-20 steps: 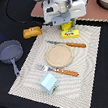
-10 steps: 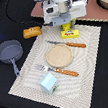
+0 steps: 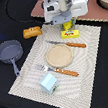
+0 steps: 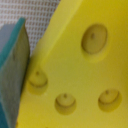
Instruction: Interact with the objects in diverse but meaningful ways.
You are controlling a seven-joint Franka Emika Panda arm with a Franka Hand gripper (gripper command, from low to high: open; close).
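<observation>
A grey pan sits at nine o'clock, off the woven placemat. The golden-brown bread loaf lies at eleven. At centre is a round tan plate, flanked by an orange-handled knife and fork; the pale milk carton stands at six. At one o'clock the gripper holds the cheese wedge, smooth yellow with dimpled holes, beside the yellow box. Its jaws are a little over half open.

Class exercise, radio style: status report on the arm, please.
Gripper closed on the yellow holed cheese wedge; jaws a little over half open. Yellow box with red label lies just beside. Nothing visibly blocking.
</observation>
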